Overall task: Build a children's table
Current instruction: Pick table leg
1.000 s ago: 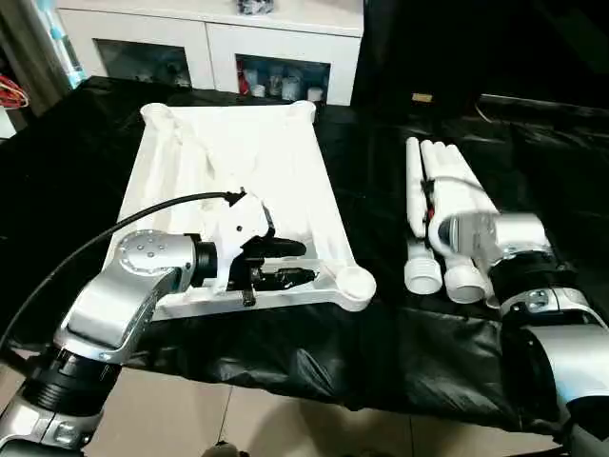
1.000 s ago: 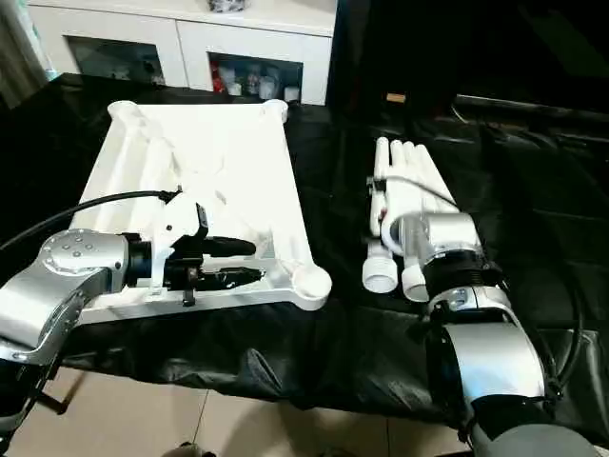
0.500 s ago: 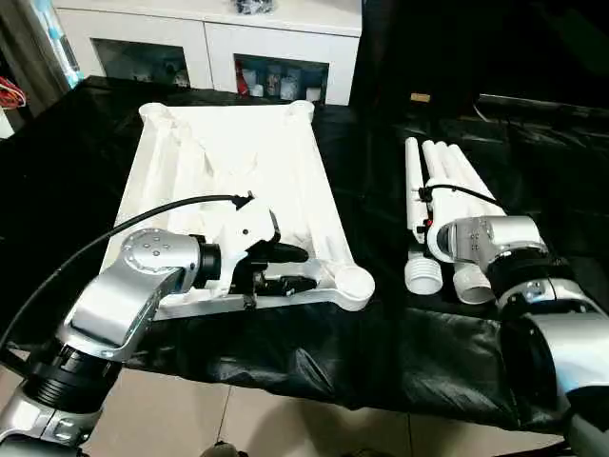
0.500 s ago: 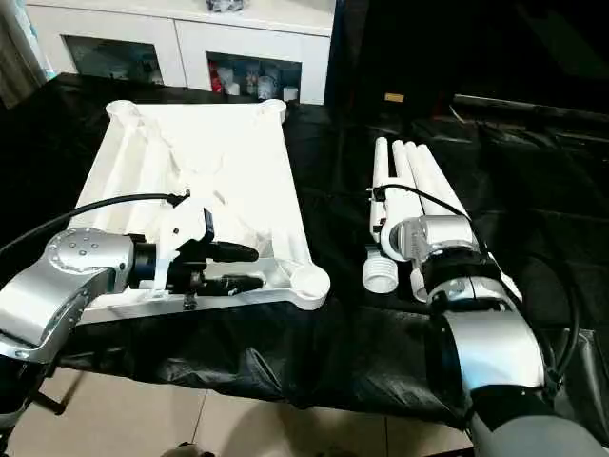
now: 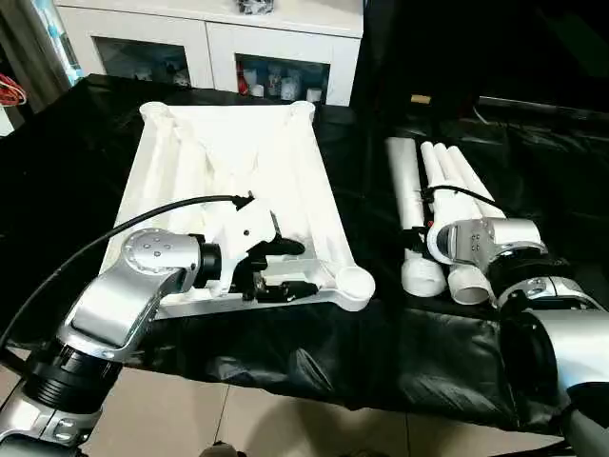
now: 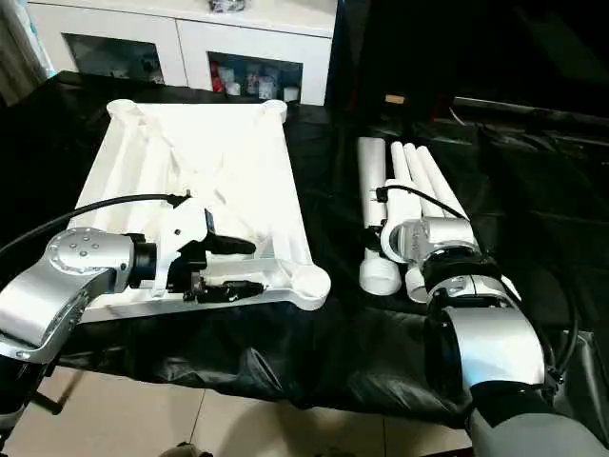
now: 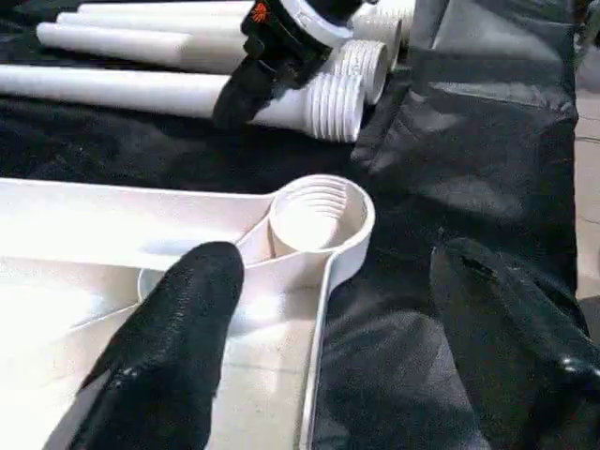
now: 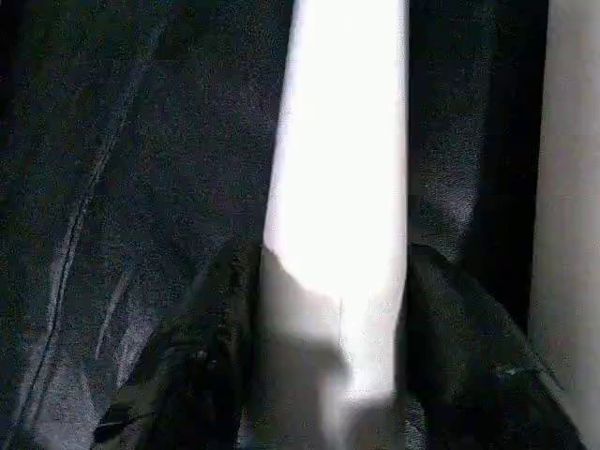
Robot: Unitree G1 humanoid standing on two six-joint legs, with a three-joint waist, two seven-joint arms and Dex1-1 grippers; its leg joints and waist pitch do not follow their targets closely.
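R wrist view: right gripper point(image 8: 333, 375) fingers clamp a smooth white plastic tube leg point(image 8: 342, 169). L wrist view: left gripper point(image 7: 328, 347) spread over ribbed white tabletop's threaded round corner socket point(image 7: 314, 220).

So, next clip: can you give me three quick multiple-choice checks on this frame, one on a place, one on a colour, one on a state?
1. Where do the loose legs lie?
A. On the robot's right of the tabletop
B. Stacked on the tabletop
C. On the floor

2. What colour is the work table's cover?
A. White
B. Black
C. Blue

3. How is the left gripper?
A. Shut on a leg
B. Shut on a cable
C. Open at the tabletop's near corner

Key:
1 A: the legs lie side by side on the cover, to the right of the tabletop.
2 B: the cover is black all around the white parts.
3 C: the left gripper has its fingers spread, one over the tabletop, one outside its rim.
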